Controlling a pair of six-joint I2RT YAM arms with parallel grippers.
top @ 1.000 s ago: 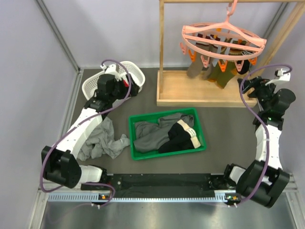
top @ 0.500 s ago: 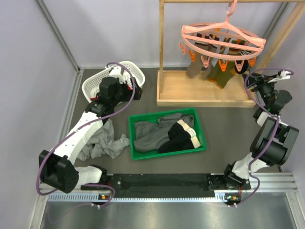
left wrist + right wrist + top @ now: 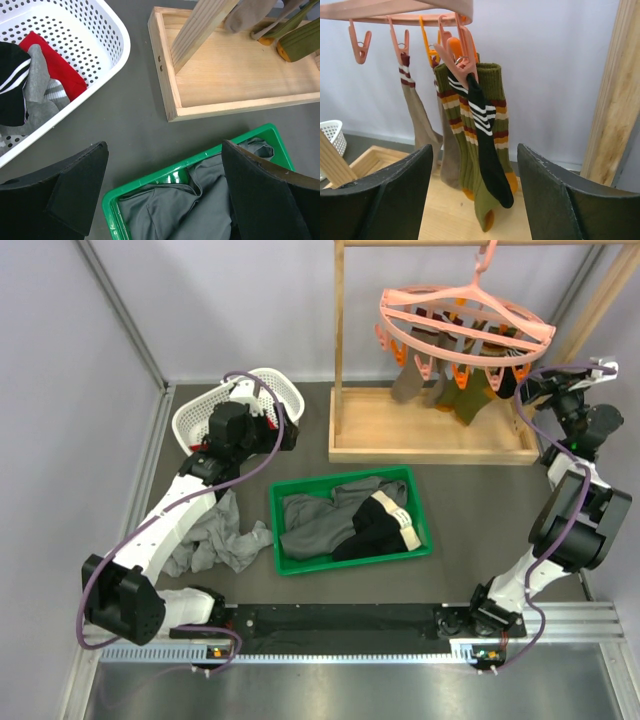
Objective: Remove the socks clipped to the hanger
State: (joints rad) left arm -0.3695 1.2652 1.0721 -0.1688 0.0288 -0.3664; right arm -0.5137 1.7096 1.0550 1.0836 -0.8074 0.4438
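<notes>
The pink round clip hanger (image 3: 465, 315) hangs by its hook from the wooden rack. Several socks (image 3: 455, 385) still hang from its clips: tan-brown ones, olive striped ones with orange toes and a black striped sock (image 3: 487, 150). The hanger's rim (image 3: 395, 7) shows at the top of the right wrist view. My right gripper (image 3: 535, 390) (image 3: 475, 195) is open and empty, just right of the hanger, facing the black striped sock. My left gripper (image 3: 280, 430) (image 3: 165, 195) is open and empty beside the white basket, over the green bin's far left corner.
A white perforated basket (image 3: 200, 415) (image 3: 107, 27) at the back left holds red, grey and black striped socks. A green bin (image 3: 415, 502) holds grey and black garments. A grey cloth (image 3: 210, 540) lies left of it. The wooden rack's base tray (image 3: 430, 440) stands under the hanger.
My right gripper has moved toward the hanger's right side. My left gripper has barely moved. The hanger has tilted slightly.
</notes>
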